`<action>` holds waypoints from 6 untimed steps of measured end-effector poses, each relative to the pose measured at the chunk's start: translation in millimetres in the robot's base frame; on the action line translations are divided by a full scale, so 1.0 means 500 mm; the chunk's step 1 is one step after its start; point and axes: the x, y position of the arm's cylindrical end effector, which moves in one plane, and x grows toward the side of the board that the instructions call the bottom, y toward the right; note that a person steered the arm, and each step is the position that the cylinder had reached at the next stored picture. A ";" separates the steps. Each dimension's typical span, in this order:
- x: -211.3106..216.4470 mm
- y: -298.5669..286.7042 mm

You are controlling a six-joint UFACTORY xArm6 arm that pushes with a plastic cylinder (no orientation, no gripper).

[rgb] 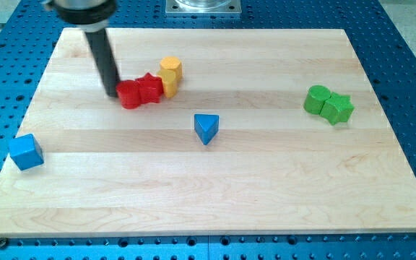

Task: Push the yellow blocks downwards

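Board: a pale wooden top lying on a blue perforated table; every block rests on it.
Rod: dark and straight, coming down from the view's top left; there is no hand or jaw here, so nothing is grasped or clenched, it can only shove.
My tip: on the board, touching or just beside the left edge of the red blocks, well clear of the yellow ones. I judge it is poorly placed for the task, since a downward push needs it above the yellow pair.
Yellow blocks: the task's things, in the upper middle-left of the board. They look like two stacked-up shapes, one toward the view's top and one below, touching each other; exact shapes are hard to tell.
Red blocks: two, a rounded one at left and a star-like one at right, the latter touching the lower yellow block. They sit between my tip and the yellow pair, so they stand in the way of a sideways approach.
Green blocks: two together, far at the view's right, out of the path.
Blue wedge: below and right of the yellow pair; it might be met if they drift right.
Blue cube: at the left edge, well apart.
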 end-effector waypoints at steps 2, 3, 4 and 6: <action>-0.144 0.035; -0.204 0.127; -0.110 0.158; -0.133 0.337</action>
